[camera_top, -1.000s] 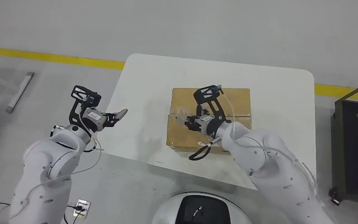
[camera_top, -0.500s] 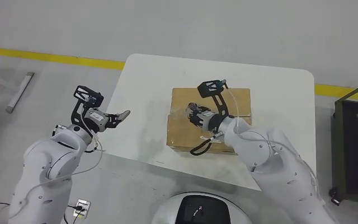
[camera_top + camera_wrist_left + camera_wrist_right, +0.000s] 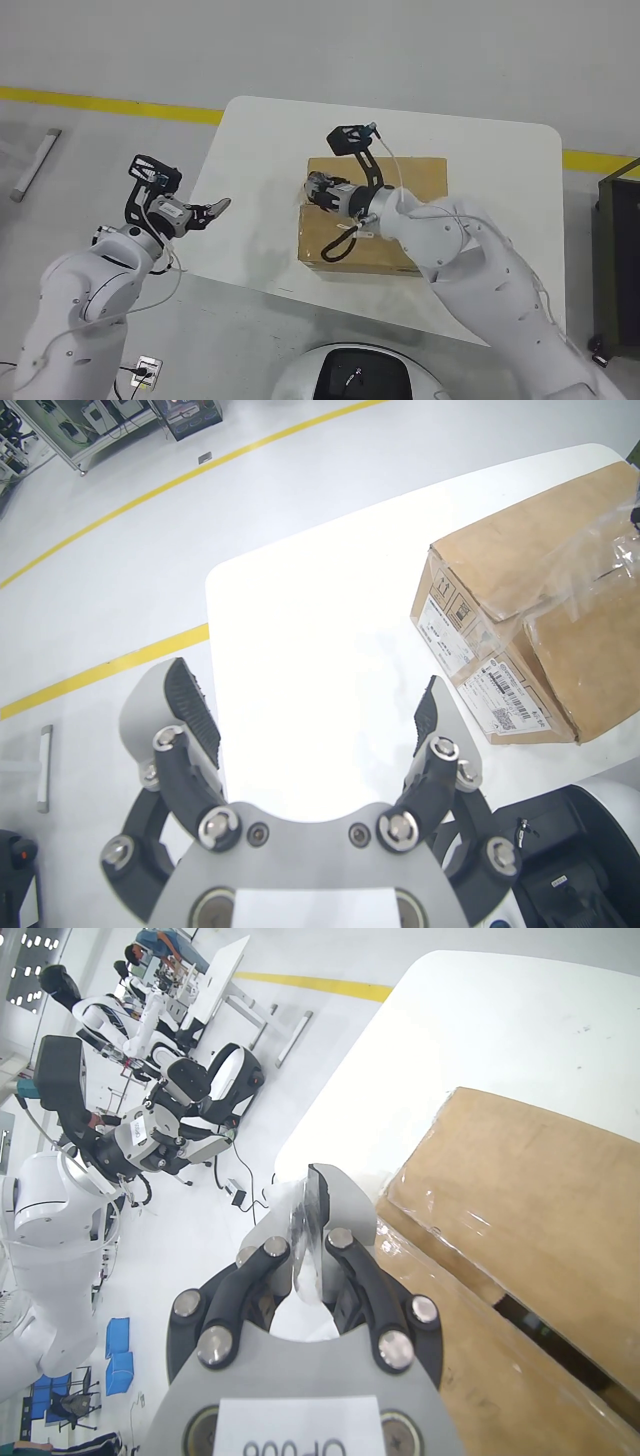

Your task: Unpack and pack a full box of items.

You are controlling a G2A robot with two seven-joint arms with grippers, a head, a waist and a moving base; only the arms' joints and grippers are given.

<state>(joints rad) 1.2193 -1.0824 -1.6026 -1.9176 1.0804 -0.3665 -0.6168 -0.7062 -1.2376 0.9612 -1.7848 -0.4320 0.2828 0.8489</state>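
The left black-padded gripper (image 3: 216,209) hangs empty, jaws spread wide, over the left edge of the rounded white table (image 3: 260,140). Further right, the brown cardboard box (image 3: 425,178) sits mid-table, its flaps not yet opened. At its left end the right gripper (image 3: 314,1188) is pinched on a strip of clear packing tape (image 3: 570,565) lifted off the top seam. Unsealing is in hand. Next, I judge, the strip needs peeling along the seam. What look like 2 white barcode labels (image 3: 505,700) mark the box's side.
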